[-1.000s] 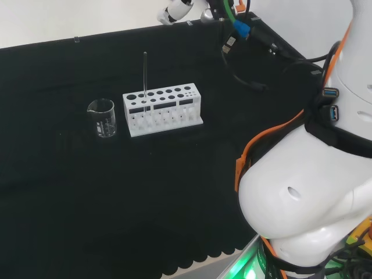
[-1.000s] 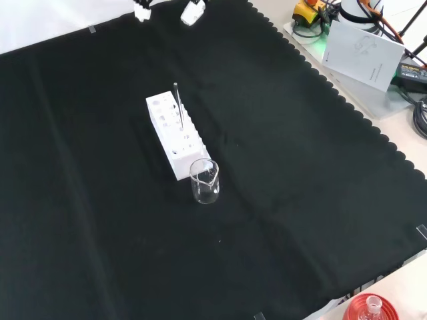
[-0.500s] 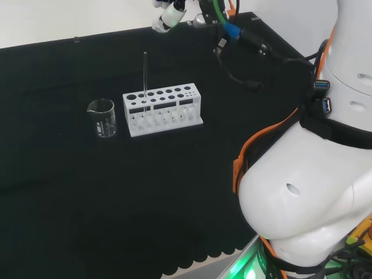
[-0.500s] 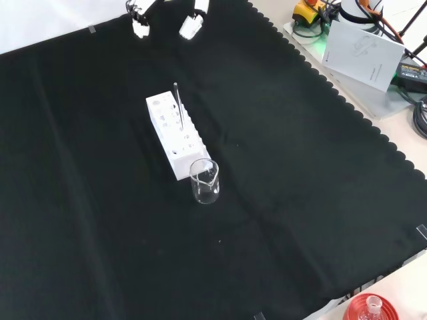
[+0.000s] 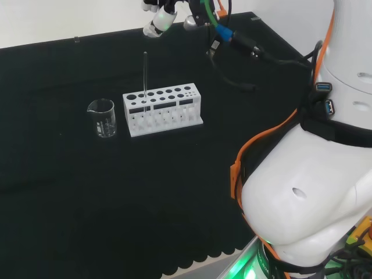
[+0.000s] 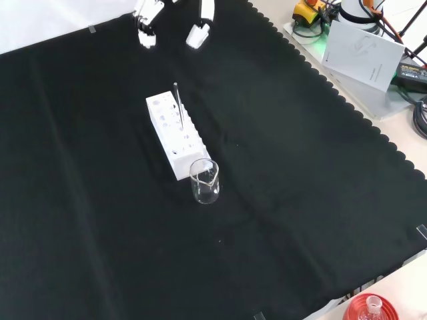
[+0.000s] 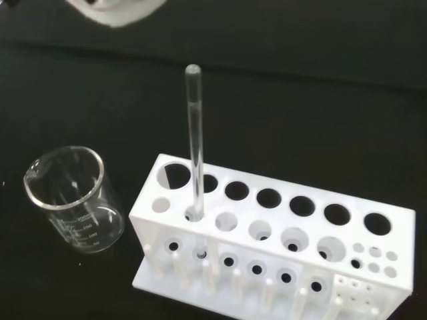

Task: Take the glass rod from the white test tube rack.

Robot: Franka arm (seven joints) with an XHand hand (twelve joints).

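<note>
A white test tube rack (image 5: pixel 162 110) (image 6: pixel 175 134) (image 7: pixel 280 247) stands on the black cloth. A clear glass rod (image 5: pixel 145 74) (image 6: pixel 178 107) (image 7: pixel 195 140) stands upright in a hole near the rack's end that faces the beaker. The hand (image 5: pixel 160 20) (image 6: pixel 197 35) hangs high above the cloth, beyond the rack, apart from the rod. Its fingers (image 6: pixel 145 19) are half open, holding nothing. A blurred white part of the hand (image 7: pixel 117 10) shows in the wrist view.
A small clear glass beaker (image 5: pixel 102 117) (image 6: pixel 204 181) (image 7: pixel 75 200) stands next to the rack's rod end and looks empty. Cables (image 5: pixel 238 43) trail from the wrist. Papers and gear (image 6: pixel 363 47) lie off the cloth's edge in the front view.
The hand has moved toward the rack over the last second: leftward in the head view, lower into the front view. Rod, rack and beaker have not moved.
</note>
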